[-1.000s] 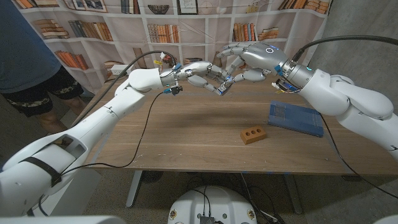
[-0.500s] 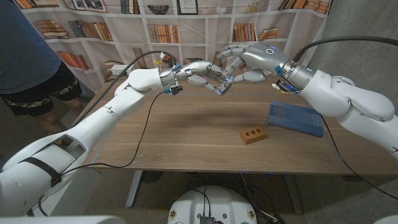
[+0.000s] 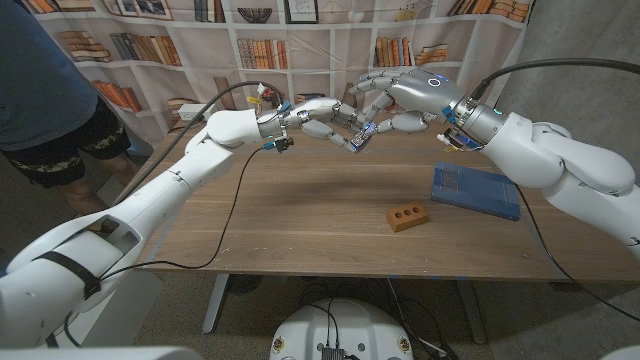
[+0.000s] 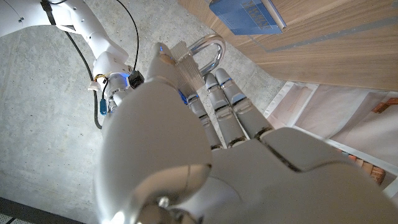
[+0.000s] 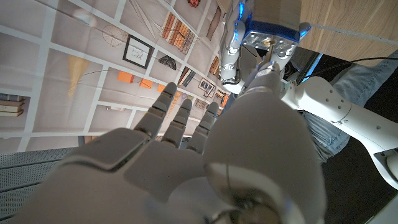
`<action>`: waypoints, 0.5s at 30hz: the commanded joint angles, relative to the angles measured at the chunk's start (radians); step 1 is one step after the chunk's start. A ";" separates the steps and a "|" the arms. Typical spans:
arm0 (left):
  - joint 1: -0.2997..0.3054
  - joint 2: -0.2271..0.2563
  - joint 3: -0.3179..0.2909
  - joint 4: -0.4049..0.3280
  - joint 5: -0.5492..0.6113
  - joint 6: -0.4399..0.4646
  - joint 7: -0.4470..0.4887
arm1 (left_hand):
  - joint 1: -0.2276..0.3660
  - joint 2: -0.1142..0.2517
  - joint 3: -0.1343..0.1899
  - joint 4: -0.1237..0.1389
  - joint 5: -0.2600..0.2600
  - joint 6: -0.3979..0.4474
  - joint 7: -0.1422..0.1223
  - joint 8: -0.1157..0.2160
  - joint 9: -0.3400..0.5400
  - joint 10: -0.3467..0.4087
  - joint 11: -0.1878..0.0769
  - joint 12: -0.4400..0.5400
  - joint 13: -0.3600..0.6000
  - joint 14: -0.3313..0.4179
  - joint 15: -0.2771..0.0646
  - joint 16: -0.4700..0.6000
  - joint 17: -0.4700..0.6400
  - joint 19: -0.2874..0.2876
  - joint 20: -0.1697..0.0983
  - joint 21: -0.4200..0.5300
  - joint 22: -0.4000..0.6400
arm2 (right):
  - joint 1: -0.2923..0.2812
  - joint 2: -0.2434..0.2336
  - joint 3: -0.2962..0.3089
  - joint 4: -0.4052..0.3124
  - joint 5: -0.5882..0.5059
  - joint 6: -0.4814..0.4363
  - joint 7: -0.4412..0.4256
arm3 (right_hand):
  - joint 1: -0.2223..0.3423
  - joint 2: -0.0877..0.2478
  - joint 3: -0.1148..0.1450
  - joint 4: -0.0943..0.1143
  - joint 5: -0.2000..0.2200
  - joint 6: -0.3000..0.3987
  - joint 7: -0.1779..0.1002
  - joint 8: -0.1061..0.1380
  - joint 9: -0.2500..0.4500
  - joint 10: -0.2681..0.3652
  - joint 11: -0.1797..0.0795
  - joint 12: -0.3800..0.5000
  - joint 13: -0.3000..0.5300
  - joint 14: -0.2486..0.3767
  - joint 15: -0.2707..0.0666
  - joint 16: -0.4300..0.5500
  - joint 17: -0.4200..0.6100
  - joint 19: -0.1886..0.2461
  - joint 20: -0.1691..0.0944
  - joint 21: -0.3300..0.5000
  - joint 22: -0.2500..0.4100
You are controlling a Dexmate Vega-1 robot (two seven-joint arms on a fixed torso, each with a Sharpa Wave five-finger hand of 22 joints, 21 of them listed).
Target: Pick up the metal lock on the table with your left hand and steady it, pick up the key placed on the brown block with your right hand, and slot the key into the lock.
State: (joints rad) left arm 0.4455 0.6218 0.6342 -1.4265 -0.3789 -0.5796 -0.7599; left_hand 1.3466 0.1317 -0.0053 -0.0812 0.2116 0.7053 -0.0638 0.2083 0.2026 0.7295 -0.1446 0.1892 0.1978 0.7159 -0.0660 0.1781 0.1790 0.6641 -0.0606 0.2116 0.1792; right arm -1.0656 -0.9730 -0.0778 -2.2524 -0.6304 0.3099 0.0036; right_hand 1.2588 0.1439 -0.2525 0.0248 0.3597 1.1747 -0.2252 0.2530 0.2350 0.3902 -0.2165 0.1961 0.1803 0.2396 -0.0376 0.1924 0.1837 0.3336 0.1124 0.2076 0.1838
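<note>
Both hands meet in the air above the table's far middle. My left hand grips the metal lock, a small body with blue trim and a silver shackle. The lock body shows close up in the right wrist view, held by the left hand. My right hand pinches the key with its fingertips right at the lock's face. How deep the key sits is hidden. The brown block lies on the table with nothing on it.
A blue flat pad lies at the table's right, beside the brown block, and shows as a blue pad in the left wrist view. A person stands at the table's left far corner. A black cable hangs from my left arm.
</note>
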 commanded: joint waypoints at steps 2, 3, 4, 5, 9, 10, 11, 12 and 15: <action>-0.003 -0.005 0.002 0.008 0.000 -0.006 -0.002 | -0.001 0.001 0.000 0.003 0.000 0.003 0.001 0.006 0.004 0.009 0.003 0.008 0.003 -0.005 -0.116 0.008 0.003 -0.006 -0.040 0.007 0.005 | 0.010 0.002 -0.006 0.000 -0.006 0.006 -0.006 | 0.009 0.005 -0.002 0.005 0.008 0.004 0.001 0.005 0.004 0.009 0.001 0.003 0.003 0.011 -0.052 0.003 0.003 0.008 0.004 0.001 0.004; -0.002 -0.004 0.001 0.008 0.000 -0.007 -0.002 | -0.001 0.001 0.000 0.003 0.000 0.004 0.003 0.006 0.004 0.009 0.004 0.008 0.003 -0.005 -0.117 0.008 0.003 -0.005 -0.041 0.007 0.005 | 0.011 0.002 -0.007 0.000 -0.007 0.007 -0.006 | 0.009 0.005 -0.002 0.005 0.008 0.003 0.001 0.005 0.004 0.009 0.001 0.003 0.003 0.010 -0.053 0.003 0.003 0.006 0.002 0.000 0.004; -0.002 -0.004 0.002 0.008 -0.001 -0.007 -0.003 | -0.001 0.001 0.000 0.003 0.000 0.005 0.003 0.006 0.004 0.008 0.005 0.008 0.003 -0.005 -0.117 0.008 0.003 -0.006 -0.040 0.007 0.005 | 0.013 0.002 -0.008 0.000 -0.009 0.008 -0.007 | 0.009 0.005 -0.002 0.005 0.008 0.004 0.001 0.006 0.004 0.009 0.001 0.003 0.003 0.011 -0.053 0.003 0.003 0.006 0.002 0.000 0.004; -0.002 -0.003 0.001 0.008 -0.001 -0.007 -0.003 | -0.001 0.001 0.000 0.003 0.000 0.006 0.003 0.006 0.004 0.010 0.004 0.008 0.003 -0.005 -0.117 0.008 0.003 -0.006 -0.040 0.007 0.005 | 0.014 0.002 -0.009 -0.001 -0.010 0.008 -0.006 | 0.010 0.005 -0.002 0.005 0.008 0.004 0.001 0.006 0.005 0.009 0.001 0.003 0.003 0.012 -0.051 0.003 0.003 0.008 0.004 0.001 0.004; 0.000 -0.001 0.000 0.007 -0.003 -0.008 -0.004 | -0.002 0.001 0.000 0.003 0.000 0.004 0.003 0.006 0.004 0.011 0.003 0.009 0.003 -0.006 -0.116 0.008 0.003 -0.006 -0.040 0.007 0.005 | 0.020 0.002 -0.013 -0.002 -0.018 0.005 -0.003 | 0.010 0.005 -0.002 0.006 0.008 0.003 0.001 0.006 0.005 0.010 0.001 0.002 0.003 0.012 -0.053 0.003 0.003 0.007 0.002 0.000 0.004; 0.001 -0.001 0.000 0.007 -0.004 -0.008 -0.004 | -0.002 0.001 0.000 0.003 0.000 0.004 0.002 0.006 0.004 0.012 0.002 0.009 0.003 -0.007 -0.116 0.008 0.003 -0.006 -0.039 0.007 0.005 | 0.021 0.001 -0.014 -0.002 -0.018 0.006 -0.002 | 0.010 0.005 -0.002 0.006 0.008 0.003 0.001 0.006 0.005 0.010 0.001 0.002 0.003 0.013 -0.050 0.003 0.003 0.010 0.005 0.001 0.004; 0.002 0.000 -0.001 0.006 -0.004 -0.008 -0.003 | -0.002 0.001 0.001 0.004 0.000 0.005 0.004 0.006 0.004 0.012 0.002 0.009 0.003 -0.007 -0.116 0.008 0.003 -0.006 -0.040 0.007 0.005 | 0.022 0.001 -0.015 -0.002 -0.018 0.005 -0.001 | 0.010 0.005 -0.002 0.006 0.008 0.003 0.001 0.005 0.004 0.010 0.001 0.002 0.003 0.014 -0.053 0.003 0.003 0.009 0.004 0.001 0.004; 0.003 0.001 -0.002 0.005 -0.005 -0.007 -0.002 | -0.002 0.002 0.001 0.004 0.000 0.005 0.004 0.006 0.004 0.012 0.001 0.009 0.003 -0.007 -0.115 0.008 0.003 -0.007 -0.039 0.007 0.005 | 0.022 0.001 -0.016 -0.002 -0.021 0.005 -0.001 | 0.011 0.005 -0.002 0.006 0.008 0.002 0.001 0.005 0.004 0.010 0.001 0.002 0.003 0.013 -0.054 0.003 0.003 0.007 0.001 0.000 0.004; 0.005 0.004 -0.003 0.003 -0.006 -0.006 -0.003 | -0.002 0.002 0.001 0.004 0.000 0.005 0.004 0.006 0.004 0.012 0.003 0.009 0.003 -0.007 -0.115 0.008 0.003 -0.007 -0.039 0.007 0.005 | 0.022 -0.001 -0.019 -0.003 -0.022 0.001 0.004 | 0.011 0.005 -0.002 0.007 0.008 0.002 0.001 0.005 0.004 0.010 0.001 0.002 0.003 0.015 -0.052 0.003 0.003 0.009 0.004 0.001 0.004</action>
State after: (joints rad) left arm 0.4441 0.6197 0.6351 -1.4211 -0.3802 -0.5857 -0.7621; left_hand 1.3468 0.1316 -0.0053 -0.0814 0.2116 0.7051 -0.0640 0.2079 0.2025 0.7316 -0.1425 0.1892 0.1978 0.7123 -0.0697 0.1781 0.1790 0.6641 -0.0606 0.2116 0.1792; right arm -1.0510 -0.9718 -0.0866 -2.2525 -0.6431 0.3138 0.0003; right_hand 1.2629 0.1480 -0.2524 0.0248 0.3597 1.1747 -0.2252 0.2528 0.2344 0.3934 -0.2130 0.1961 0.1803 0.2448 -0.0427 0.1924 0.1838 0.3336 0.1124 0.2076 0.1838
